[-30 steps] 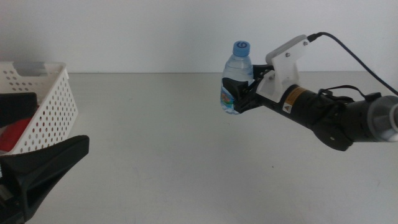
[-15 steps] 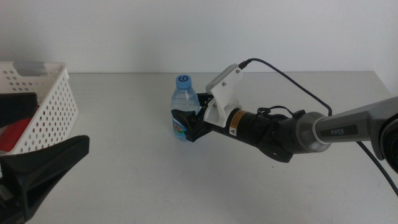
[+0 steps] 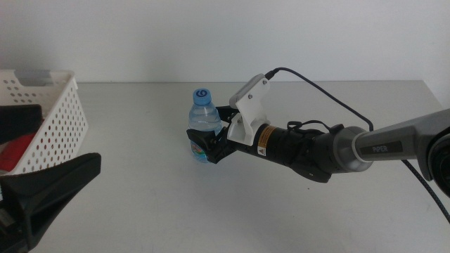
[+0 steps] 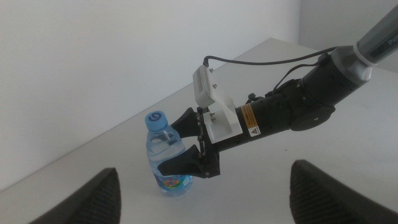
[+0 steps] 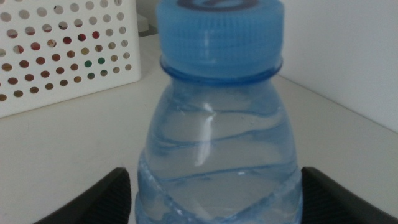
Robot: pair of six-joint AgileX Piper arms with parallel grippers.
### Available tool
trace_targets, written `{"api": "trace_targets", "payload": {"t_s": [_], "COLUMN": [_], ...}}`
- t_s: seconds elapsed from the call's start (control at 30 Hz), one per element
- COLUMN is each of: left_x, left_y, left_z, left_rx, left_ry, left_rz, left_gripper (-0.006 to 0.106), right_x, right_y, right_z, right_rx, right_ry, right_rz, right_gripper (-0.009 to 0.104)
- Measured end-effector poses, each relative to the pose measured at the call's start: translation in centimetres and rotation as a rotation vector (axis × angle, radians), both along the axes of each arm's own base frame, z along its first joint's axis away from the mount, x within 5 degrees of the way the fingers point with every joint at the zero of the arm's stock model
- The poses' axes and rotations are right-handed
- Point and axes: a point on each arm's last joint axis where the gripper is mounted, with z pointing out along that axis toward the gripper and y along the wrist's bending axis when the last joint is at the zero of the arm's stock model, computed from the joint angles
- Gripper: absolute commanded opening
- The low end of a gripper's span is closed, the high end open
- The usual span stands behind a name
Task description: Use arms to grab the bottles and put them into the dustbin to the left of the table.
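Since half a second ago the small clear water bottle with the blue cap has shifted only slightly leftward across the wide pale grey-white tabletop, after a much larger sweep from the right in the half second before that. It stands upright near the middle of the table, its base seemingly on the surface, though contact cannot be confirmed. The right gripper, forked and black, reaches in from the right on a black arm with a white camera bracket and a black cable. Its two dark jaws sit on either side of the bottle's lower body, pinching it around the colourful label; the left wrist view shows one jaw behind the bottle and one in front, and the right wrist view shows the bottle filling the space between the jaw tips.

At the left edge stands the white rectangular plastic basket with round-holed walls, well apart from the bottle. Something red shows inside it. The left gripper waits high at the bottom-left corner near the basket, its jaws spread wide apart with nothing between them, as its own wrist view confirms.
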Motion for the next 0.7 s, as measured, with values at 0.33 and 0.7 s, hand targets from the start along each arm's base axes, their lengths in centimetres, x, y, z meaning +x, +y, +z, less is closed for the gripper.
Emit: {"api": "trace_targets", "payload": {"t_s": [0.33, 0.7], "left_x": [0.0, 0.0], "left_y": [0.0, 0.0], "left_z": [0.0, 0.0], "left_rx": [0.000, 0.001], "left_ry": [0.000, 0.000], "left_rz": [0.000, 0.000], "left_gripper": [0.092, 0.092], "right_x": [-2.8, -9.6], "right_y": [-2.4, -10.3], "right_z": [1.8, 5.7], "right_rx": [-0.024, -0.037], "right_ry": [0.043, 0.062], "right_rz": [0.009, -0.090], "right_gripper": [0.078, 0.074]}}
